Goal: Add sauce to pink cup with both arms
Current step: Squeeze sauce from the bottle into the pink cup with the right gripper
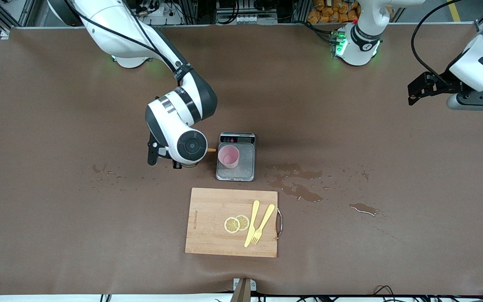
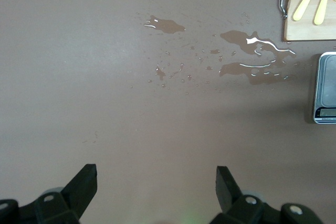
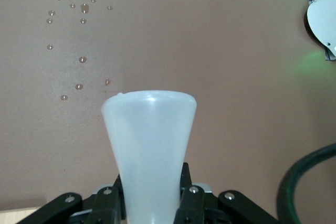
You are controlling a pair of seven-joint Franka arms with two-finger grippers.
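The pink cup (image 1: pixel 228 156) stands upright on the grey scale (image 1: pixel 247 167) near the table's middle. My right gripper (image 3: pixel 152 200) is shut on the translucent sauce bottle (image 3: pixel 149 140). In the front view the right arm's wrist (image 1: pixel 183 144) hides the gripper and the bottle's body. Only the orange nozzle (image 1: pixel 211 149) shows, lying level and pointing at the cup's rim from the right arm's side. My left gripper (image 1: pixel 413 92) is open and empty over the left arm's end of the table, its fingers (image 2: pixel 84 182) wide apart over bare mat.
A wooden cutting board (image 1: pixel 208 243) with two lemon slices (image 1: pixel 236 223), a yellow knife and a fork (image 1: pixel 260 228) lies nearer the front camera than the scale. Wet puddles (image 1: pixel 298 188) spread beside the scale toward the left arm's end, and droplets (image 1: pixel 107 176) toward the right arm's end.
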